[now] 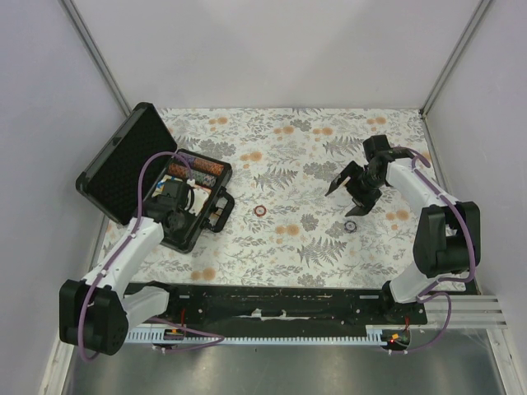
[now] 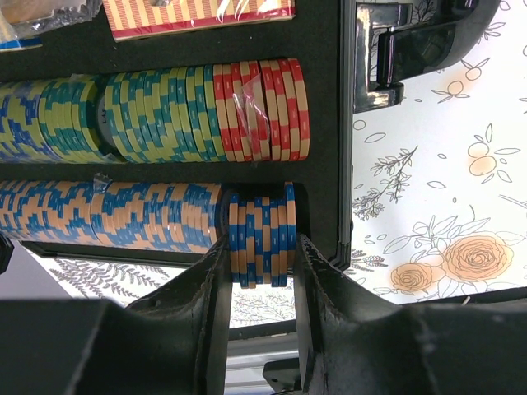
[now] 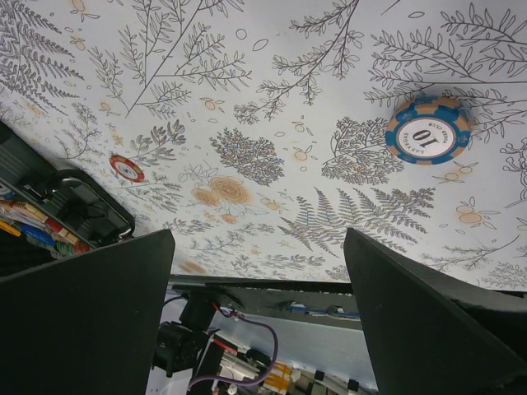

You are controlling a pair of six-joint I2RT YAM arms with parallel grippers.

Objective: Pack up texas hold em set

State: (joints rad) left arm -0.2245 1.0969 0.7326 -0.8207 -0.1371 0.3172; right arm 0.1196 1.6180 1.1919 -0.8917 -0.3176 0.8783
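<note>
The left gripper [image 2: 261, 247] is pinched on a short stack of blue-and-tan striped poker chips [image 2: 262, 234], one finger [image 2: 216, 271] pressed to each face of the stack. The stack is held on edge at the end of the lower slot of the open black briefcase-like case [image 2: 325, 123], just beside a long row of blue-and-tan chips [image 2: 115, 216] and close to the case's end wall, so little room is left on that side. A second row of green, yellow and red striped chips [image 2: 165, 111] is seated in the slot above, and a red-striped card box [image 2: 198, 16] is seen beyond it. The black carrying handle [image 2: 395, 49] juts over the flower-patterned tabletop [image 1: 313, 164]. The case is placed at the table's left edge, its lid [image 1: 123, 169] raised toward the left wall. The right gripper [image 1: 346, 200] is spread wide and nothing is held in it; it hangs above the right part of the table, well apart from the case. A loose blue-and-tan chip marked 10 [image 3: 428, 130] lies flat near it, and a red-and-white chip [image 1: 260, 210] lies between the case and that gripper. Open patterned surface is seen around both loose chips, bounded by pale walls at the back and sides.
</note>
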